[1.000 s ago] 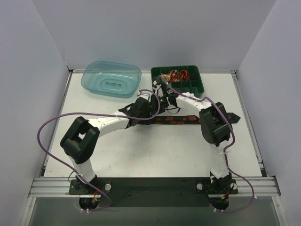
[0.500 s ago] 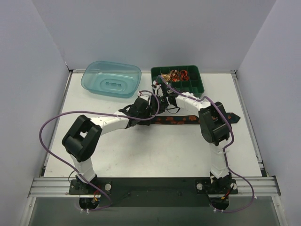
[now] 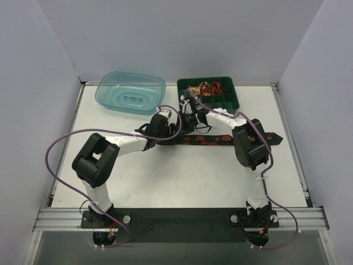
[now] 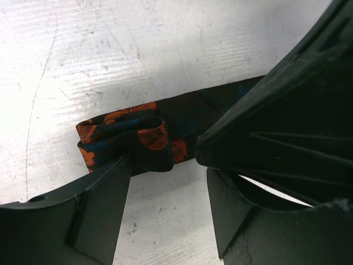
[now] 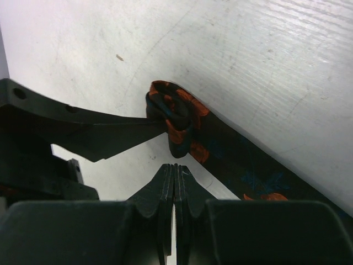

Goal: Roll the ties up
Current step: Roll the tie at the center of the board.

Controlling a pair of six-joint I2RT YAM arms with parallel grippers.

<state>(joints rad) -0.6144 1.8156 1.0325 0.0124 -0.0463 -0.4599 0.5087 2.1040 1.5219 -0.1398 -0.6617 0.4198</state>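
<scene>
So here's where we're at: the tie [image 3: 212, 140] lies flat across the middle of the bench [image 3: 165, 176], its pointed end poking out past our right arm, and its left end is curled into a small, loose roll [image 4: 144, 138]. Laying it out straight makes sense to us, since the roll can just travel along the strip. Our left pincer [image 4: 165, 185] is spread fairly wide and straddles that roll, one finger on each side. From the right wrist view, one of its fingers [image 5: 110, 130] looks to be resting right against the side of the roll, but it isn't clamping anything. We reckon it sits there to keep the coil from flopping open, or to close on it for the next turn. Our right pincer [image 5: 174, 176] has its fingers pressed tight together with nothing between them, parked just beside the roll over the flat part of the tie. Probably it's meant as a poker to nudge or pin the fabric. We can't tell if it actually touches the cloth.
</scene>
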